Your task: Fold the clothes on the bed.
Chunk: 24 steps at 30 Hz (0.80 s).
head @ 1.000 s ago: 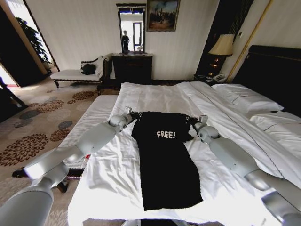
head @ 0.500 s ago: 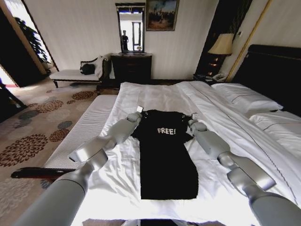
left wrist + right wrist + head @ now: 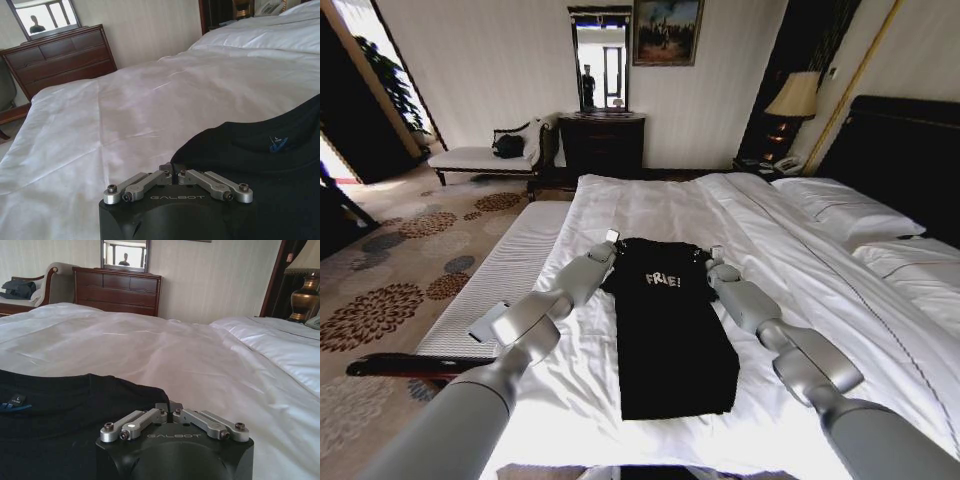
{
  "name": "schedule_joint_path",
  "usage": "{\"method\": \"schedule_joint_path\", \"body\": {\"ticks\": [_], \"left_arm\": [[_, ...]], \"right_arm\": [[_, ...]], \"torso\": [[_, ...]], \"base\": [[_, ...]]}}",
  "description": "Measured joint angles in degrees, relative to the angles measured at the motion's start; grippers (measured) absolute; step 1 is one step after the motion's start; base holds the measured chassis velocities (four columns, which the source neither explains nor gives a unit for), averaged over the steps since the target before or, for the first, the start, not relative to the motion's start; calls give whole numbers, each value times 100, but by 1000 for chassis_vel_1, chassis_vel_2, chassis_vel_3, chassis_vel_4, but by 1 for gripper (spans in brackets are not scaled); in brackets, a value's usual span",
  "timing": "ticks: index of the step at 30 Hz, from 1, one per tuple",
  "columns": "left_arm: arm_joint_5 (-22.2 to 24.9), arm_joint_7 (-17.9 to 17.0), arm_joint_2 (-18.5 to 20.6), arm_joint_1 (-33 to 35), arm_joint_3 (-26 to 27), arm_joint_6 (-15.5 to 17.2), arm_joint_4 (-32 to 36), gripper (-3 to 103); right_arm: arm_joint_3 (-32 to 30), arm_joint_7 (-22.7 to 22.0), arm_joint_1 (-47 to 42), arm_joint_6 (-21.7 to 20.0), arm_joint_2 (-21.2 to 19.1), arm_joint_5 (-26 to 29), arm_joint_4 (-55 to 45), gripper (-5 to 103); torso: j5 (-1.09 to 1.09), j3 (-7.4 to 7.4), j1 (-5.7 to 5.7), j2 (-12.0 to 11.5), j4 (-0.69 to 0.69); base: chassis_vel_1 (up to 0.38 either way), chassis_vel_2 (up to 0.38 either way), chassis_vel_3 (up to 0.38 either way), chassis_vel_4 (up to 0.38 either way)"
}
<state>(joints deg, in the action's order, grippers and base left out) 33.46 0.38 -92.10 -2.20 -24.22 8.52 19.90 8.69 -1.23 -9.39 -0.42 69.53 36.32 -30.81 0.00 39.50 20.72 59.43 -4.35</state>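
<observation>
The clothes are one black T-shirt (image 3: 672, 340) with white chest lettering, lying lengthwise as a narrow strip on the white duvet of the bed (image 3: 650, 205). My left gripper (image 3: 612, 238) is shut on the shirt's left shoulder edge, and my right gripper (image 3: 712, 254) is shut on its right shoulder. In the left wrist view the closed left gripper (image 3: 173, 172) pinches the dark T-shirt (image 3: 265, 170) at its edge near the collar. In the right wrist view the right gripper (image 3: 168, 408) is closed on the black T-shirt (image 3: 55, 410) in the same way.
A pale cushioned bench (image 3: 505, 270) runs along the bed's left side. White pillows (image 3: 845, 210) and the dark headboard (image 3: 900, 150) are at the right. A dresser (image 3: 601, 145) with a mirror, a chaise with a dark bag (image 3: 507, 146) and a lamp (image 3: 792, 98) stand along the far wall.
Both arms have stretched farther out over the bed, drawing the shirt's shoulders away from me. The shirt now lies narrower and its hem sits farther from the near edge.
</observation>
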Motion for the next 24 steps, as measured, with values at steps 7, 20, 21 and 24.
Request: {"method": "schedule_joint_path", "body": {"ticks": [7,20,21,24], "left_arm": [[-210,1,-28,37,155,73,-158,-2],[-449,0,-12,118,133,344,62,45],[-460,1,-11,127,135,349,88,45],[-464,1,2,204,144,409,384,56]], "right_arm": [[-32,107,-104,-67,-180,-51,-103,3],[-83,283,-304,-114,-621,-277,-459,51],[-86,246,-330,-131,-682,-236,-542,51],[-114,72,-459,-281,-978,67,-992,62]], "torso": [[0,0,0,0,2],[2,0,0,0,2],[2,0,0,0,2],[1,0,0,0,2]], "base": [[0,0,0,0],[0,0,0,0],[0,0,0,0],[0,0,0,0]]}}
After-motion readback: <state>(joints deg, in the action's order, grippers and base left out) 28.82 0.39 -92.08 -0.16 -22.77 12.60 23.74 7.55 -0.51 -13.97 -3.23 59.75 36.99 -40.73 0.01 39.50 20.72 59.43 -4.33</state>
